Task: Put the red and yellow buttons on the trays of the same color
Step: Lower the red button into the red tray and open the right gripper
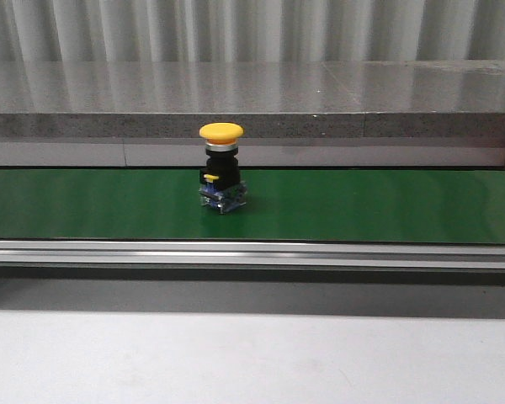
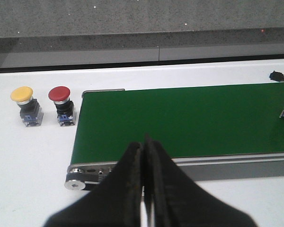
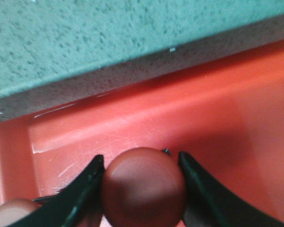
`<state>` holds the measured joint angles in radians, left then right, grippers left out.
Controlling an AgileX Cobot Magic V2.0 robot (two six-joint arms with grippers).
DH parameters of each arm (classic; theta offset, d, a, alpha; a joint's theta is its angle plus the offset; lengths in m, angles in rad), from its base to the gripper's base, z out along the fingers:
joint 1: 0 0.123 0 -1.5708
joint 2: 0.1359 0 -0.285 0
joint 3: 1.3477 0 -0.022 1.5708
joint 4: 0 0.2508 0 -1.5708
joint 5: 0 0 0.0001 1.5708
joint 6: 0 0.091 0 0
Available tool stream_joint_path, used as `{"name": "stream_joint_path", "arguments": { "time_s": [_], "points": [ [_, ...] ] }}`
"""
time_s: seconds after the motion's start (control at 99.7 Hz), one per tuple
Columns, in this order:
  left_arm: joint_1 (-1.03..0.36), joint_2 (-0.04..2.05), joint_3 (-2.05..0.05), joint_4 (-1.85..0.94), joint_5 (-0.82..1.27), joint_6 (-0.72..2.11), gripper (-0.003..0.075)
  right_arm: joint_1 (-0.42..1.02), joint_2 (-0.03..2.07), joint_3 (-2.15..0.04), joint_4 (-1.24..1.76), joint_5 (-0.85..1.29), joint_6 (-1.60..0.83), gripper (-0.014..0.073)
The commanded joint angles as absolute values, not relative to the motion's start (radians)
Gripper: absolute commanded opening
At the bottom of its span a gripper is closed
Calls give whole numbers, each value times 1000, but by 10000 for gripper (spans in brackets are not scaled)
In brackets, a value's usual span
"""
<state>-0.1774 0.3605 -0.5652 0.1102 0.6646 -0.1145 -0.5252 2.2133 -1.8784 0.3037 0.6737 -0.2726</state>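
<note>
Our right gripper (image 3: 142,184) has its jaws clamped on a red button (image 3: 144,187) over the red tray (image 3: 217,123), where another red cap (image 3: 12,213) shows. Our left gripper (image 2: 144,156) has its jaws pressed together, empty, near the green conveyor belt (image 2: 189,118). On the belt stands a yellow button (image 1: 221,168); beside its end stand a second yellow button (image 2: 24,105) and a second red button (image 2: 62,104).

Lab bench with conveyor belt (image 1: 362,206)
</note>
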Motion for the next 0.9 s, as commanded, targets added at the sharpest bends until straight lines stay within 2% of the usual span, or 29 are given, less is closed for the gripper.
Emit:
{"name": "stream_joint_path", "arguments": {
  "time_s": [0.0,0.16,0.221,0.291,0.411,0.481,0.541,0.892],
  "points": [
    [-185,368,-592,115,590,-114,-19,-531,2166,-1915,343,614,-274,146],
    [-185,368,-592,115,590,-114,-19,-531,2186,-1915,347,611,-274,148],
    [-185,368,-592,115,590,-114,-19,-531,2188,-1915,349,611,-274,179],
    [-185,368,-592,115,590,-114,-19,-531,2188,-1915,350,611,-274,270],
    [-185,368,-592,115,590,-114,-19,-531,2185,-1915,350,611,-274,504],
    [-185,368,-592,115,590,-114,-19,-531,2179,-1915,350,621,-274,585],
    [-185,368,-592,115,590,-114,-19,-531,2167,-1915,350,636,-274,607],
    [-185,368,-592,115,590,-114,-19,-523,1970,-1913,350,767,-336,605]
  ]
}}
